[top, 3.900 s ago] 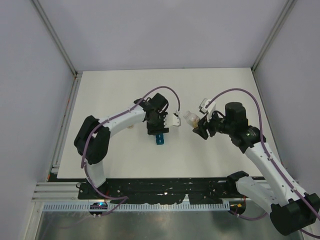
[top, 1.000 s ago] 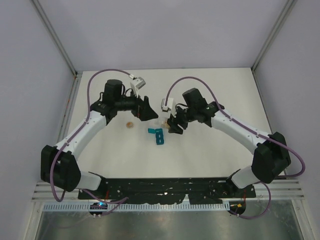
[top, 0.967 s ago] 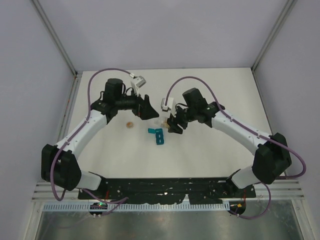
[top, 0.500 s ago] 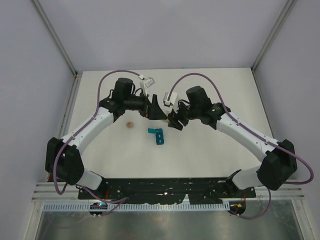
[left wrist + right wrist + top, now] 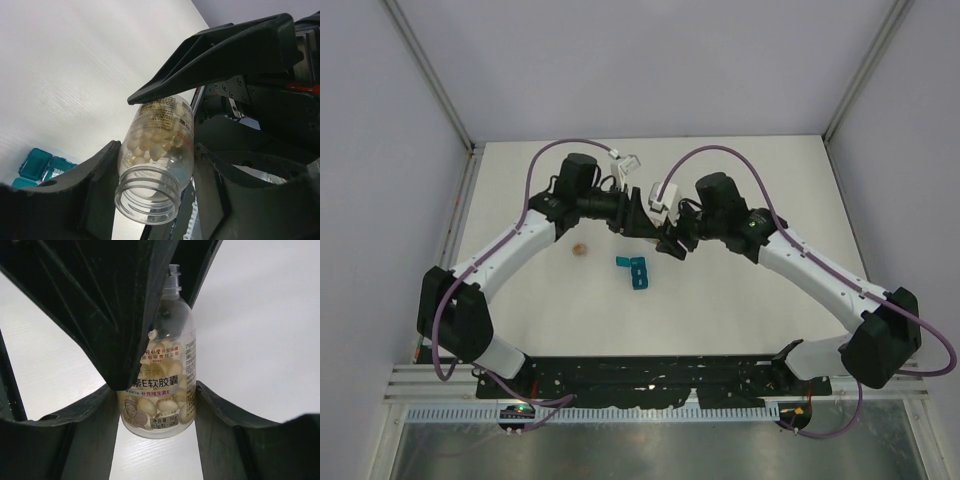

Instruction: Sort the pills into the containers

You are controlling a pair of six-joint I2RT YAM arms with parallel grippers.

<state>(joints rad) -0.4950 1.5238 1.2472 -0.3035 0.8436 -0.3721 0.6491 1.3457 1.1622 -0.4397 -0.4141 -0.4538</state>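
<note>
A clear vial (image 5: 159,145) full of pale pills (image 5: 152,140) hangs in the air between both grippers. My left gripper (image 5: 157,150) is shut on its open-mouthed neck end, and the mouth faces the left wrist camera. My right gripper (image 5: 156,390) is shut on the base end of the vial (image 5: 162,385), with the pills (image 5: 165,405) showing behind the label. In the top view my left gripper (image 5: 646,221) and right gripper (image 5: 666,241) meet tip to tip and hide the vial. The teal containers (image 5: 637,271) lie on the table just below them, one lid swung open.
A round tan cap disc (image 5: 579,249) lies on the white table (image 5: 740,170) left of the containers. The containers (image 5: 37,165) show at the lower left of the left wrist view. Grey walls enclose the table on three sides.
My left arm has risen and turned to the vial in the right gripper, and its jaws have closed on the neck. The right gripper has kept its hold, shifting clearly left.
</note>
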